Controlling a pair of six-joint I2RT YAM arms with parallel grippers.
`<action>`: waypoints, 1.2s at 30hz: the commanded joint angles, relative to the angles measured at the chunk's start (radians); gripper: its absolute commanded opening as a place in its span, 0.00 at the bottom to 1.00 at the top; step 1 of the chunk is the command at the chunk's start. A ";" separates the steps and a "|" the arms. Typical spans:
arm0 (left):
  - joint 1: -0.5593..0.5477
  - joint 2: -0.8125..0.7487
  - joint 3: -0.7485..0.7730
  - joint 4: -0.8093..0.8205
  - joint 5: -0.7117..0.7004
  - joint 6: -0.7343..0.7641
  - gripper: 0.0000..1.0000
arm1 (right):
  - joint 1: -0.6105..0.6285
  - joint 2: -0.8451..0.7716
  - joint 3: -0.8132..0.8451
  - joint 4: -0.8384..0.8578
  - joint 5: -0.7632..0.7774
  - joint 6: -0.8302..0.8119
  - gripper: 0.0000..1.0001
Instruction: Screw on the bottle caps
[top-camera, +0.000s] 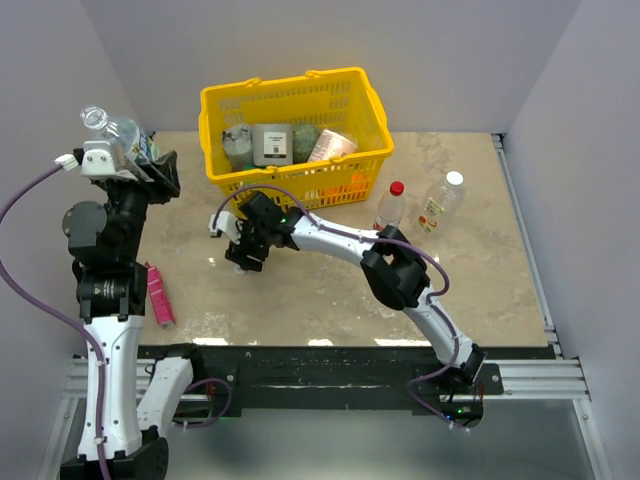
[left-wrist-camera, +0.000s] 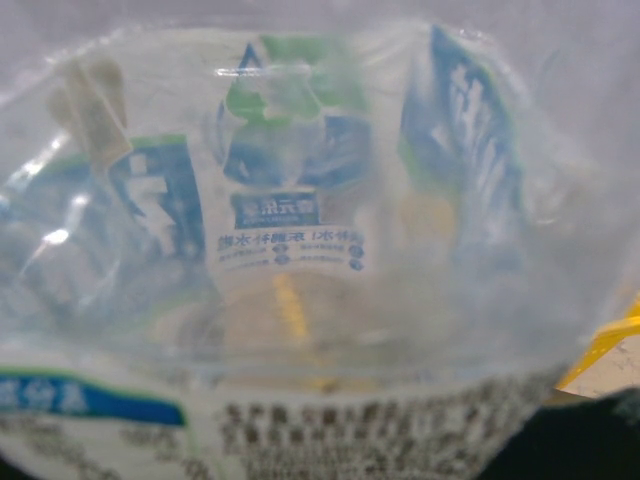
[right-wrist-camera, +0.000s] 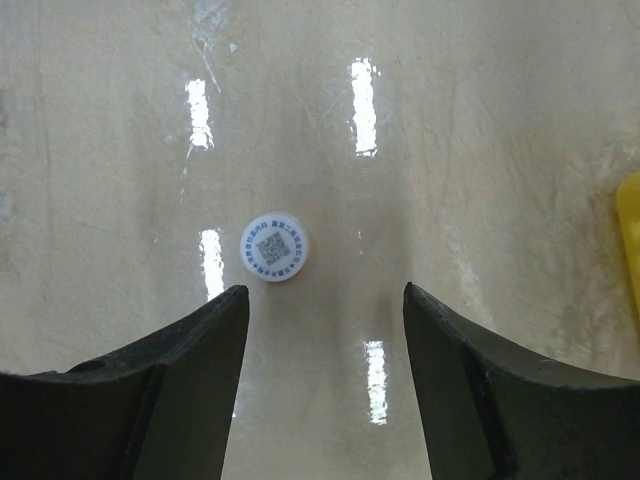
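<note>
Cap, white, just beyond spread right fingers

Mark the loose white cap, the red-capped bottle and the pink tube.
loose white cap (right-wrist-camera: 273, 247), right wrist view, printed top.
red-capped bottle (top-camera: 389, 212), top external view, body.
pink tube (top-camera: 159, 295), top external view, middle.

Basket upper centre on the table. At its lower right stands one bottle, with a second bottle just right of it. Held bottle upper left, in the left gripper. Tube lies lower left. Loose cap on the table, centre of the right wrist view.

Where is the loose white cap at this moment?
In the right wrist view the loose white cap lies on the table, just ahead of the open right gripper.
</note>
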 joint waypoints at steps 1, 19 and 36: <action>0.014 -0.009 -0.008 0.006 0.038 -0.035 0.00 | 0.023 -0.015 0.041 0.029 -0.008 -0.028 0.66; 0.019 0.005 -0.036 0.017 0.079 -0.057 0.00 | 0.068 0.053 0.071 0.058 0.084 -0.032 0.61; 0.021 0.034 -0.054 0.038 0.112 -0.074 0.00 | 0.068 0.080 0.096 0.061 0.098 -0.022 0.53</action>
